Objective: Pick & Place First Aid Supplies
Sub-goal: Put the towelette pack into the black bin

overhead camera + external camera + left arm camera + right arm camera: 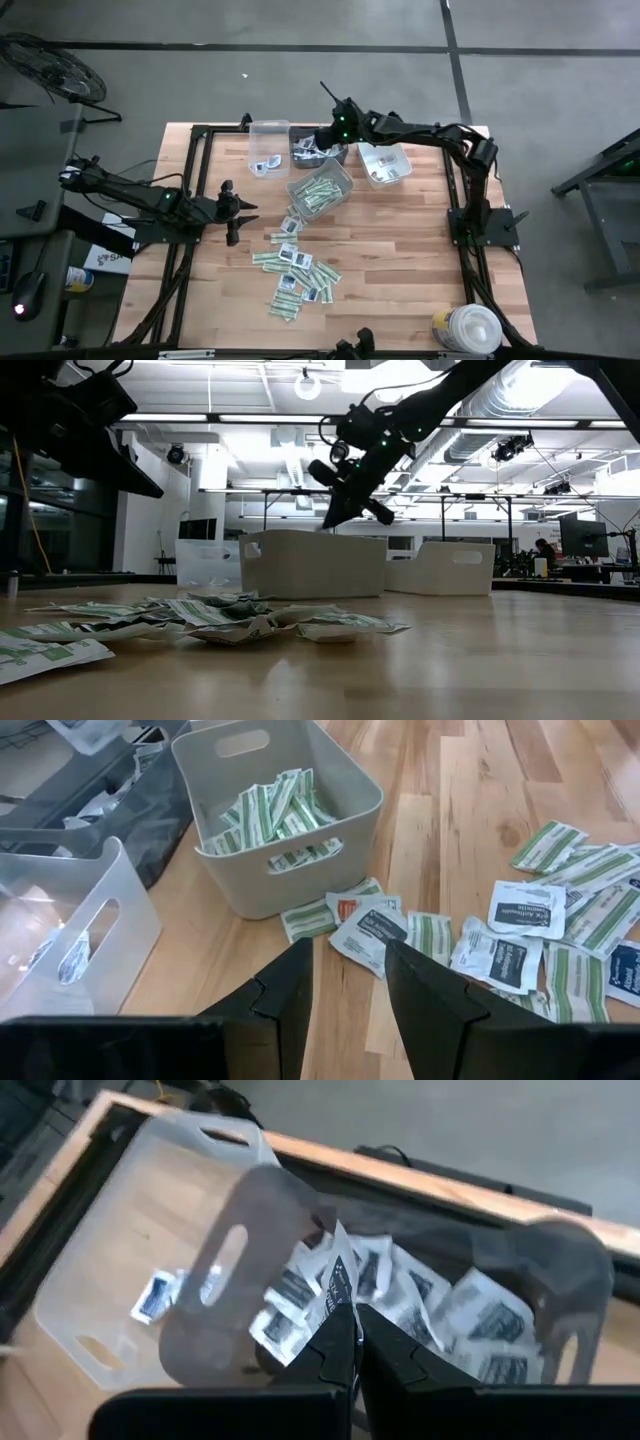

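The left gripper (236,212) hovers low at the table's left with fingers parted and empty, just beside the scattered green-and-white strip packets (296,268), where a sloppy descent could scatter them. Over the dark plastic bin (318,152), the right gripper (345,1342) reaches down, clamped on a squarish white packet (335,1280). A weak pinch may drop it outside.

- High view: straight down from above, taking in the whole table (400,260) and both arms.
- Low view: at tabletop level, looking across scattered packets (200,620) toward the bins and the room.
- Left wrist view: close, angled down at the grey bin (280,810); all but the right wrist view show it.
- Right wrist view: close over the dark bin (450,1290).
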`<move>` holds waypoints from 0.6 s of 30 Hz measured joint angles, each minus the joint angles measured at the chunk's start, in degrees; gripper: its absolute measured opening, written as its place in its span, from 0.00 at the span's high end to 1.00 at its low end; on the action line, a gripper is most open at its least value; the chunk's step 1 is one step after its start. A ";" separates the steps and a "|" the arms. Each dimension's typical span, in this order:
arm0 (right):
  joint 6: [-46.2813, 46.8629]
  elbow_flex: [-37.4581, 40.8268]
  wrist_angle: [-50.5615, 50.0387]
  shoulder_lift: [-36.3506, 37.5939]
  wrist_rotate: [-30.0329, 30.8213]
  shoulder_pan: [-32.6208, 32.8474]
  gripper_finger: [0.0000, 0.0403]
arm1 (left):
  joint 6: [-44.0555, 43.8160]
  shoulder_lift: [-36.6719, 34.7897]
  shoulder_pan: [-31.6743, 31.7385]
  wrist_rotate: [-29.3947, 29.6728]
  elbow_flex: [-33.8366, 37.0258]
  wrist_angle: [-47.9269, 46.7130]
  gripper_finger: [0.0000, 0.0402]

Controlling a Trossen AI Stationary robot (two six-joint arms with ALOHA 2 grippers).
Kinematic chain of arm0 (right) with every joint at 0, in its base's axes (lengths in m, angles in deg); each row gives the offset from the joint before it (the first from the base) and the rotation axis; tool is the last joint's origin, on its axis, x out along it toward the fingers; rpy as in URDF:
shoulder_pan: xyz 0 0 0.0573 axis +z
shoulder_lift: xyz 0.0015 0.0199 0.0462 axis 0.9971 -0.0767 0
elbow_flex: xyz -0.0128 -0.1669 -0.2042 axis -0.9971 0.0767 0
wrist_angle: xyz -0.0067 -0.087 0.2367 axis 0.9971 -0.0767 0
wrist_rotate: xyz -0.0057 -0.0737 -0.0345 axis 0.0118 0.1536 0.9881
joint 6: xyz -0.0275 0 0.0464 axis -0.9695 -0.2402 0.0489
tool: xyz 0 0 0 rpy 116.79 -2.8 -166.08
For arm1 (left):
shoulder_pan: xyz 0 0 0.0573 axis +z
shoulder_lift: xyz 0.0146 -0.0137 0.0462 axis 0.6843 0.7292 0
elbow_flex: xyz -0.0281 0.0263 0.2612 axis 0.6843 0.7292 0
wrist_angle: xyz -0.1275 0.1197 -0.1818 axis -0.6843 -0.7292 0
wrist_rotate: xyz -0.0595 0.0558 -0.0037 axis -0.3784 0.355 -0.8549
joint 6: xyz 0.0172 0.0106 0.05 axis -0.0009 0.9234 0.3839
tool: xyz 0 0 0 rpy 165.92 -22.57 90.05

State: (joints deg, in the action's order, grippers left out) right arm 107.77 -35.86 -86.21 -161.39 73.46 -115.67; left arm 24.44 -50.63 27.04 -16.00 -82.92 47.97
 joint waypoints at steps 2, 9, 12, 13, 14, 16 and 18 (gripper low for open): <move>0.53 0.00 -0.66 -0.07 0.88 0.12 1.00 | 0.00 0.00 0.02 0.00 0.00 -0.01 0.68; 1.37 0.00 -2.67 -0.20 0.75 0.18 0.99 | -0.02 0.00 0.00 -0.01 0.00 -0.95 0.68; 1.51 0.00 -5.01 -0.20 0.87 0.18 0.96 | -0.02 0.00 0.00 -0.04 0.00 -0.92 0.68; 1.75 0.00 -5.65 -0.20 0.89 0.18 0.95 | -0.02 0.00 0.00 -0.04 0.00 -0.93 0.68; 2.23 0.00 -6.17 -0.20 0.91 0.18 0.93 | -0.02 0.00 0.00 -0.04 0.00 -0.92 0.68; 2.42 0.00 -6.87 -0.20 0.89 0.18 0.90 | -0.02 0.00 0.00 -0.05 0.00 -0.92 0.68; 2.44 0.00 -6.89 -0.20 0.87 0.18 0.86 | -0.02 0.00 0.00 -0.11 0.00 -0.92 0.68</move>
State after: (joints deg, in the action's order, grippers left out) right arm 110.21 -35.86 -93.10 -161.59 74.33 -115.49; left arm 24.41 -50.63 27.04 -16.11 -82.92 47.05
